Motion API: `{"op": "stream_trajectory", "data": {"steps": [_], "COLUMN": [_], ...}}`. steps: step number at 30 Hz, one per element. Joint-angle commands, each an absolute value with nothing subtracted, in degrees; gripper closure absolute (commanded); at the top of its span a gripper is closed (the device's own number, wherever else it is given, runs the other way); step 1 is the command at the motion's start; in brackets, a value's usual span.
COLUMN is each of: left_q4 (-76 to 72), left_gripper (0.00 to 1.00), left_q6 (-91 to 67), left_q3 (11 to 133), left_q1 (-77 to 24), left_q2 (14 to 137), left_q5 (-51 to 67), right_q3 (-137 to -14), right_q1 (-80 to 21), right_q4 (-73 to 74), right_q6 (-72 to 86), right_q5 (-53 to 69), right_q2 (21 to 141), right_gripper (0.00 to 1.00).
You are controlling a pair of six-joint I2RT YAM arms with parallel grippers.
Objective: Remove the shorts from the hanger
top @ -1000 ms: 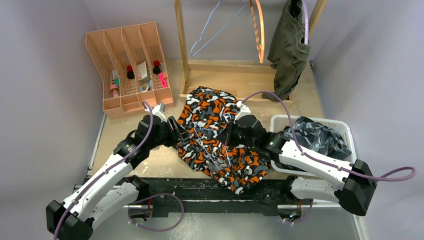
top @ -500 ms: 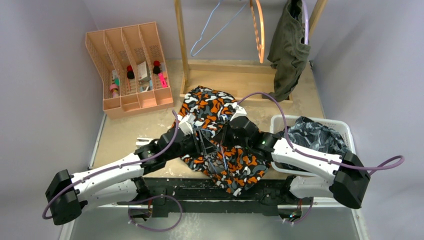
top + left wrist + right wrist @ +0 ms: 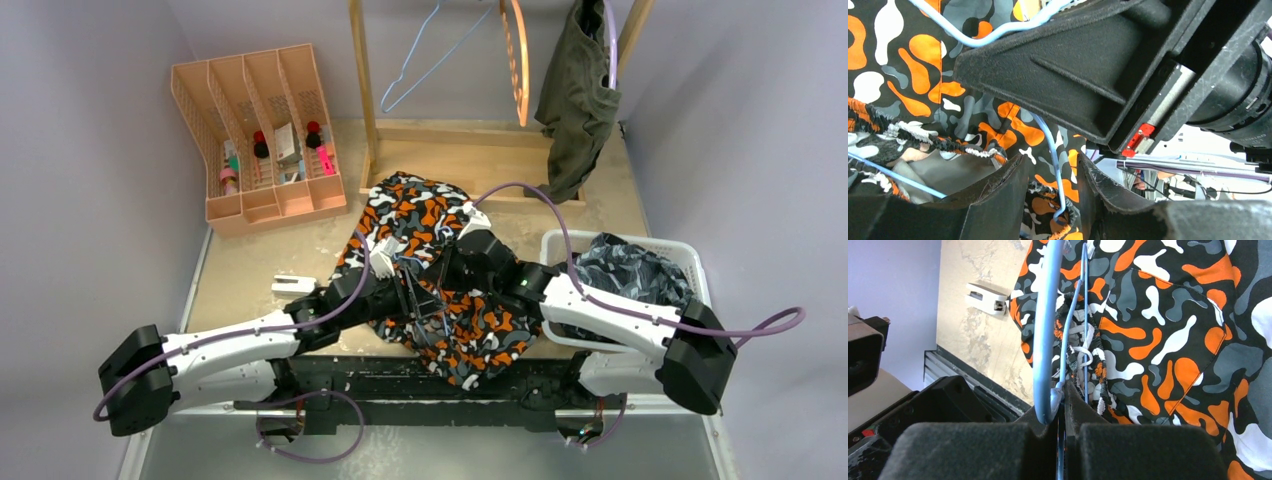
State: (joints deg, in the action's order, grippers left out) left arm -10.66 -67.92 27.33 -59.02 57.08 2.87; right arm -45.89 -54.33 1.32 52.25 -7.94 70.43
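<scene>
Camouflage shorts lay bunched mid-bench, on a light-blue wire hanger between the two arms. Right claw was pinched shut on the hanger wire. Left claw stood part open, gripping nothing, a run of wire in its gap and the waistband just beside. Closing there would likely trap wire with cloth, so a pull could drag hanger and shorts together instead of sliding them free.

Shorts mid-table; basket right; organizer rear left; rack behind.
</scene>
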Motion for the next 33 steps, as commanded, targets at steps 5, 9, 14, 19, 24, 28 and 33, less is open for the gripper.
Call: {"op": "stream_trajectory", "data": {"steps": [5, 9, 14, 19, 24, 28, 33], "left_q4": [-21.8, -21.6, -19.3, -16.2, -13.8, -12.6, -11.9], "left_gripper": [0.77, 0.85, 1.00, 1.00, 1.00, 1.00, 1.00], "left_q6": [-69.5, -69.8, -69.8, -68.5, -67.9, -67.2, -67.0], "left_q3": [27.3, 27.1, 26.2, 26.4, 26.7, 27.2, 27.8], "left_q1": [-59.3, -59.4, -59.5, -59.4, -59.4, -59.4, -59.4], "left_q2": [61.4, 61.0, 58.8, 57.5, 57.0, 57.1, 57.1], "left_q5": [5.8, 5.0, 1.1, -0.7, -1.6, -2.1, -3.2], "right_q3": [-49.1, -49.1, -48.9, -50.6, -50.5, -46.2, -36.4], "right_q1": [-54.6, -54.6, -54.6, -54.6, -54.5, -54.6, -54.6], "right_q4": [-0.5, 0.0, -0.5, 3.0, 9.5, 13.2, 12.9], "right_q6": [52.0, 51.8, 52.2, 52.0, 50.8, 51.7, 55.6], "right_q5": [-5.5, -5.3, -4.1, -4.5, -5.0, -1.6, 6.5], "right_q2": [70.2, 70.2, 69.2, 68.0, 62.6, 54.1, 41.9], "right_gripper": [1.00, 1.00, 1.00, 0.81, 0.48, 0.31, 0.27]}}
